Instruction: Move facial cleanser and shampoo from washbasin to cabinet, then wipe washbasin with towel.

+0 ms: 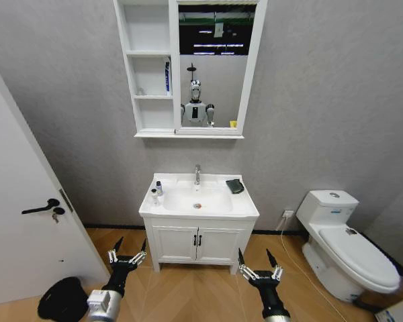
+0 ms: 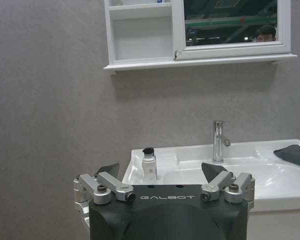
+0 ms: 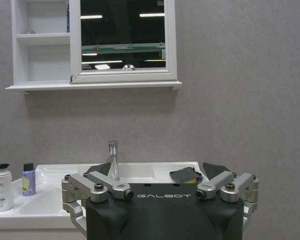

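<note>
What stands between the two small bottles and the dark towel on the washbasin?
In the head view, the chrome tap stands at the back rim between the bottles and the towel, with the washbasin bowl before it.

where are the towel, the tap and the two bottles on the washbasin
towel (image 1: 235, 186), head view, middle of the dark cloth
tap (image 2: 218, 141), left wrist view, upright chrome body
white bottle (image 3: 3, 190), right wrist view, its body
purple bottle (image 3: 28, 183), right wrist view, its body
</note>
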Available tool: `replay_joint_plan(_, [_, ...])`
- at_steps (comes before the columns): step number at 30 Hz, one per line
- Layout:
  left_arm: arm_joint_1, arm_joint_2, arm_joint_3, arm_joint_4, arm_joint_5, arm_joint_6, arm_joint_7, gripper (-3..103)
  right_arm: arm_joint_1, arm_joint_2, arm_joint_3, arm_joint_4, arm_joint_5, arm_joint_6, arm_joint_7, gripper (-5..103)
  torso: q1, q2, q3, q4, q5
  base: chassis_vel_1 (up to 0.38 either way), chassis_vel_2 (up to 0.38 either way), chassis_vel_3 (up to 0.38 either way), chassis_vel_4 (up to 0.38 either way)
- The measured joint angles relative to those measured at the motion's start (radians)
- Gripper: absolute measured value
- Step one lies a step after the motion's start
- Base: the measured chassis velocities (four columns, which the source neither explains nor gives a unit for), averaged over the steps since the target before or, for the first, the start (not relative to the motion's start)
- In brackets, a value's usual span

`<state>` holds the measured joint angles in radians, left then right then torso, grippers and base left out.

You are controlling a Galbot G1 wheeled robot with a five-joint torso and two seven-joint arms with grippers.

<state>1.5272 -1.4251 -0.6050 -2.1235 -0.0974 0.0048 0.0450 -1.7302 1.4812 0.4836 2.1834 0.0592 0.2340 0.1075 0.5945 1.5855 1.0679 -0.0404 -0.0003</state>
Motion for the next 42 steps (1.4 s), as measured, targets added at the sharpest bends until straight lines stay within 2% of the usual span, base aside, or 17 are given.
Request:
replay_joint_plan(8, [-0.003, -0.002, 0.005, 0.004, 0.003, 0.001, -0.001, 90, 0.004, -0.005, 0.001, 0.0, 0.003, -0.001, 0.001, 100, 0.0, 0.0, 0.0, 0.0005, 0.0006, -0.195, 0.192, 0.184, -0.192])
replay_joint_plan(20, [-0.009, 0.004, 0.009, 0.009, -0.002, 0.003, -0.005, 90, 0.012, -0.006, -0.001, -0.001, 0.003, -0.006, 0.004, 100, 0.0, 0.0, 0.0, 0.0001, 0.0001, -0.195, 0.192, 0.2, -0.199])
replay_joint_plan(27, [-0.017, 0.01, 0.017, 0.032, -0.001, 0.004, -0.005, 90, 0.028, -0.004, -0.003, -0.01, -0.015, -0.004, 0.041, 100, 0.001, 0.0, 0.0, 0.0007, 0.0005, -0.197, 0.194, 0.194, -0.192])
replay_joint_plan(32, [-0.04, 0.021, 0.018, 0.07, -0.013, 0.014, -0.006, 90, 0.032, -0.008, -0.006, -0.01, -0.019, -0.004, 0.039, 100, 0.001, 0.0, 0.0, -0.0002, 0.0004, -0.107, 0.068, 0.063, -0.049])
replay_joint_plan(37, [-0.064, 0.024, 0.021, 0.112, -0.038, 0.03, -0.01, 90, 0.032, -0.021, -0.008, -0.013, -0.02, -0.004, 0.033, 100, -0.001, 0.0, 0.0, 0.0006, 0.0004, 0.026, -0.008, -0.016, 0.008])
replay_joint_plan(42, [-0.104, 0.033, 0.028, 0.172, -0.037, 0.045, -0.01, 90, 0.034, -0.025, -0.004, -0.017, -0.016, -0.001, 0.031, 100, -0.001, 0.0, 0.0, 0.0002, 0.0004, 0.041, -0.025, -0.047, 0.023])
